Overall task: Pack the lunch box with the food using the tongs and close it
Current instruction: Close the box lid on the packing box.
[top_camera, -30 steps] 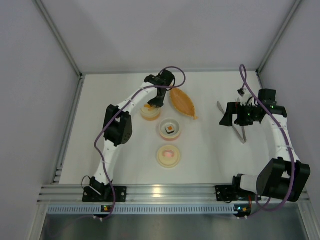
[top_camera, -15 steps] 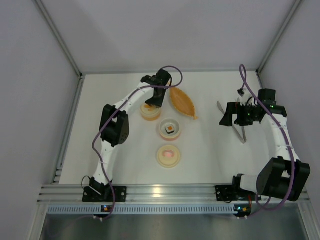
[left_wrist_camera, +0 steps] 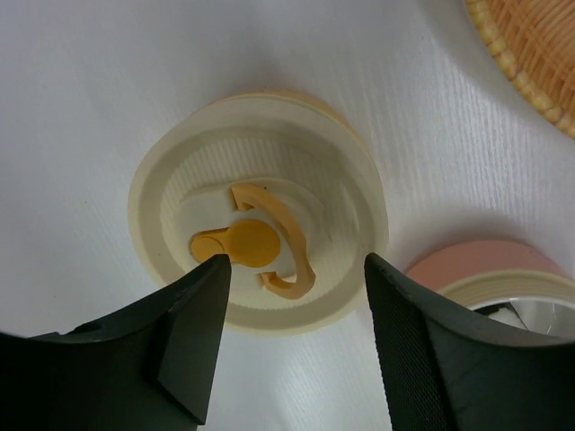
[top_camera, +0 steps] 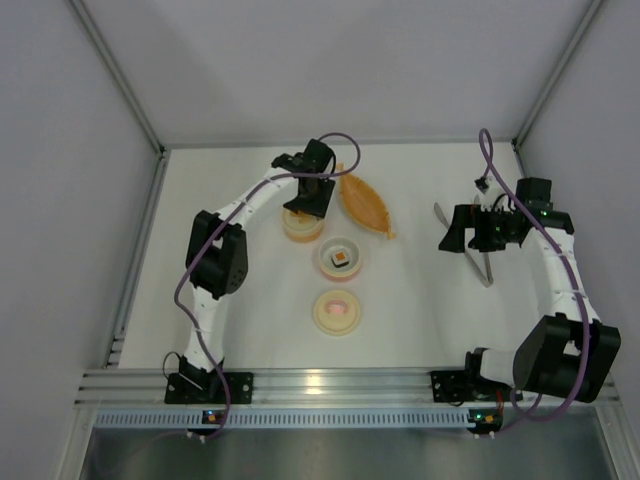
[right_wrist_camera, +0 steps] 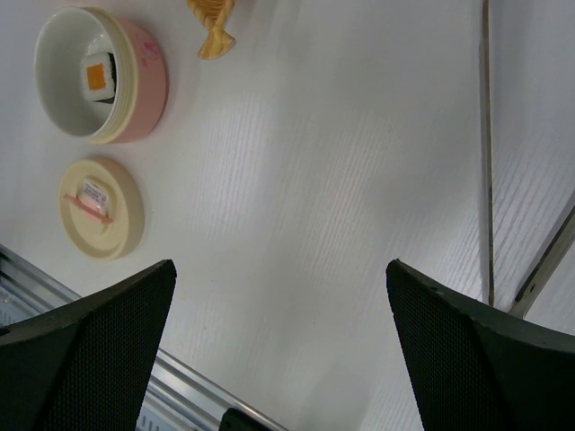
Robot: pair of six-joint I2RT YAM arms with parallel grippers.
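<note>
The lunch box stands in parts at mid-table: a cream tier capped by a lid with an orange handle (top_camera: 302, 224) (left_wrist_camera: 256, 238), and an open pink bowl (top_camera: 342, 259) (right_wrist_camera: 144, 81) holding the white sushi roll (right_wrist_camera: 97, 74). My left gripper (top_camera: 311, 194) (left_wrist_camera: 296, 301) hovers just above the orange-handled lid, open, with nothing between its fingers. The silver tongs (top_camera: 484, 268) (right_wrist_camera: 486, 153) lie on the table at the right. My right gripper (top_camera: 468, 231) (right_wrist_camera: 278, 296) hangs over them, wide open and empty.
A cream lid with a pink handle (top_camera: 337, 311) (right_wrist_camera: 101, 208) lies nearest the arms. The orange boat-shaped dish (top_camera: 366, 207) (left_wrist_camera: 539, 45) sits just right of the orange-handled lid. Grey walls close in the table on three sides.
My left gripper has opened and still hovers over the orange-handled lid, which stays on its tier. The right arm has not moved.
</note>
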